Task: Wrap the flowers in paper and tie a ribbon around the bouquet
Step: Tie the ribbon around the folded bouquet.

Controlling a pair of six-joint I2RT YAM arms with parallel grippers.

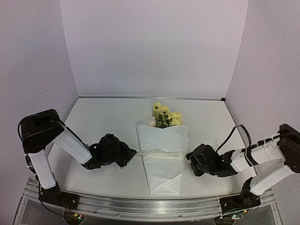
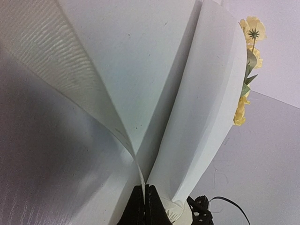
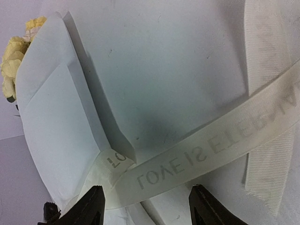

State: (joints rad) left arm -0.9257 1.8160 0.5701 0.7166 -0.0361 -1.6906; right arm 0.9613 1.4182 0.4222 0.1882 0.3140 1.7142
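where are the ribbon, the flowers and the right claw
ribbon (image 3: 211, 150), right wrist view, on the lettered stretch
flowers (image 1: 164, 111), top external view, on the yellow blossoms
right claw (image 3: 147, 191), right wrist view, midway between its open fingertips

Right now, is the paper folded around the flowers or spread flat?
Folded. The paper forms a cone, the flowers poke out its far end, the ribbon crosses its middle.

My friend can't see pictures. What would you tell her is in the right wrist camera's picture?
A cream-white ribbon printed with grey letters slants across a white paper wrap. Pale yellow flowers peek out at the upper left, and two black fingers stand apart at the bottom, the ribbon just ahead of them.
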